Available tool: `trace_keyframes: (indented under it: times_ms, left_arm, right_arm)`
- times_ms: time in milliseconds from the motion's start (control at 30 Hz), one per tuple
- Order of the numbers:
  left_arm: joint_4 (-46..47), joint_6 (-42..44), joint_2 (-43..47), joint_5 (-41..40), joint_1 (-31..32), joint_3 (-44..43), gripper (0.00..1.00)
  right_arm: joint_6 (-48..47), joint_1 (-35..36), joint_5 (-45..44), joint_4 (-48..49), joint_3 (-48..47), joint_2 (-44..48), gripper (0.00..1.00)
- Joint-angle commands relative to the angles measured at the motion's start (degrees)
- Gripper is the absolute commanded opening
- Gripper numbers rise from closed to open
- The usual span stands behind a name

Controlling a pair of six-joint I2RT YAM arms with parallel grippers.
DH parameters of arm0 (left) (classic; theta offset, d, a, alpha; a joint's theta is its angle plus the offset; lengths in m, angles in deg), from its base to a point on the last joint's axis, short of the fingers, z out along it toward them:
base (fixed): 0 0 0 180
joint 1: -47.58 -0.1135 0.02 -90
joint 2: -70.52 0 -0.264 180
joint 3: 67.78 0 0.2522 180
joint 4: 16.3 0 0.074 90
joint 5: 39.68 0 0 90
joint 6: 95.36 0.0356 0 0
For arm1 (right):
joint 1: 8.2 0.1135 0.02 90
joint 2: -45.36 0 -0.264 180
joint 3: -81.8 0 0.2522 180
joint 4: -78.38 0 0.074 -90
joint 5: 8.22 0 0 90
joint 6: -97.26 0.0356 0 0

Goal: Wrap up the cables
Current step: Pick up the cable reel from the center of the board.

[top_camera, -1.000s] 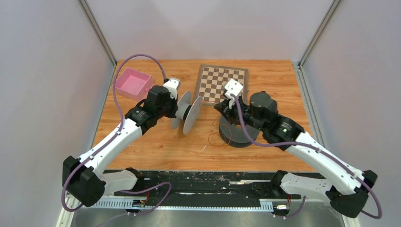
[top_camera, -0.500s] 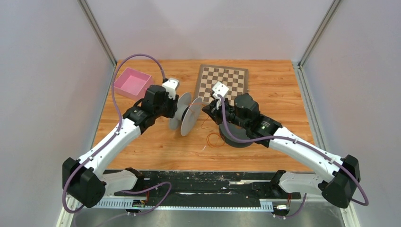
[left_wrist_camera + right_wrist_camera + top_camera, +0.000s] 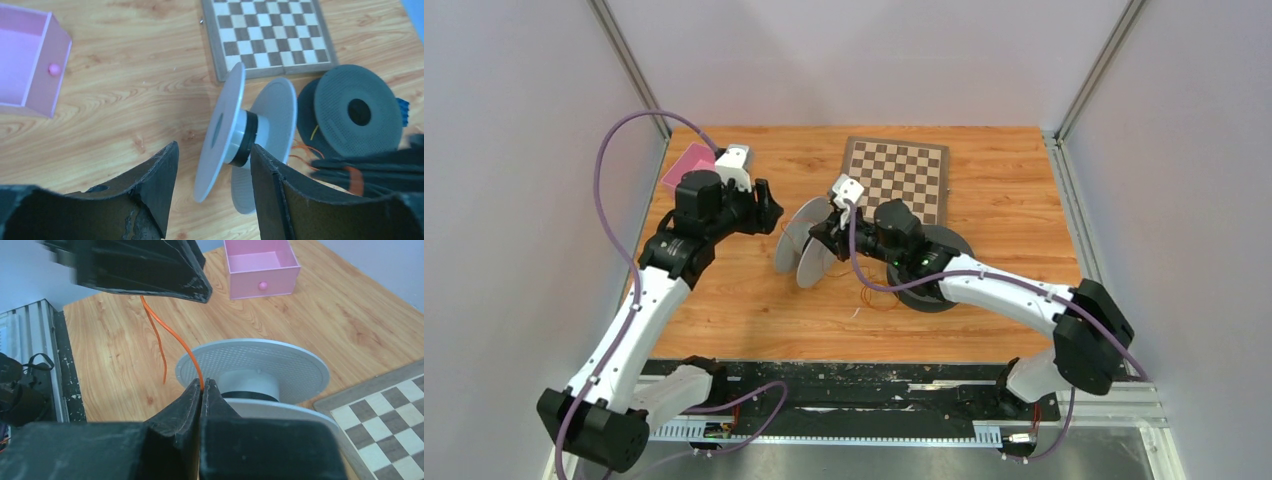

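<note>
We read right wrist view: right end effector [image 3: 202,386] clenched on orange cable [image 3: 161,352], just beside grey spool [image 3: 260,362]. Top view hides pinch, shows cable loops on worktop [image 3: 724,310] by black spool [image 3: 936,292]. Left wrist view alone: left end effector [image 3: 211,152] released, 2 fingers [image 3: 160,175] apart, empty; pale yellow cable [image 3: 313,132] against black spool.

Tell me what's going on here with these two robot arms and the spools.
The right gripper is shut on the thin orange cable, pinching it right beside the grey spool, which stands tilted on edge mid-table. More loose orange loops lie by the black spool, which lies flat. The left gripper is open, holds nothing and sits apart from the grey spool. No orange wraps show on the core yet.
</note>
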Motion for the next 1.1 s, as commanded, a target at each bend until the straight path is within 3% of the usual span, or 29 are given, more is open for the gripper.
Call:
trace_keyframes:
  times_ms: [0, 267, 600, 1067]
  left_arm:
    - [2.5, 4.2, 6.1, 4.5, -0.4, 0.9, 0.64]
    - [0.7, 5.9, 8.8, 6.1, -1.3, 4.3, 0.71]
    - [3.0, 7.7, 8.0, 8.6, -2.9, 10.8, 0.73]
    - [24.4, 3.8, 7.6, 6.5, -2.9, 21.8, 0.72]
  right_arm:
    - [-2.7, 0.8, -3.9, 3.6, -5.6, -5.4, 0.0]
    - [-9.6, 0.8, -7.6, 3.6, -7.4, -11.4, 0.0]
    - [-9.5, 0.8, -7.1, 4.4, -6.1, -12.2, 0.0]
    - [-8.9, 0.7, -5.4, 4.5, -6.2, -12.2, 0.0]
